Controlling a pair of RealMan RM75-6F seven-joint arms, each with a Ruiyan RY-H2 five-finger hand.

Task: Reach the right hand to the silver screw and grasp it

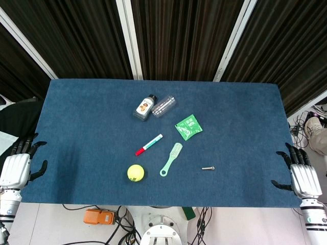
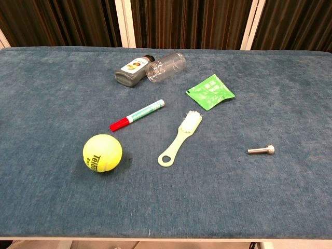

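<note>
On blue cloth, the surface (image 1: 76, 112) carries, largest to smallest: 2 bottles lying touching at the far centre, 1 labelled bottle (image 1: 144, 106) and 1 clear bottle (image 1: 164, 105); green brush (image 1: 171, 158); red-capped marker (image 1: 148, 144); green packet (image 1: 188, 126); yellow tennis ball (image 1: 135, 172); silver screw (image 1: 207, 168), lying flat right of the brush, well apart from both hands. Right hand (image 1: 302, 176) at the right edge, fingers apart, empty. Left hand (image 1: 16, 167) at the left edge, fingers apart, empty.
</note>
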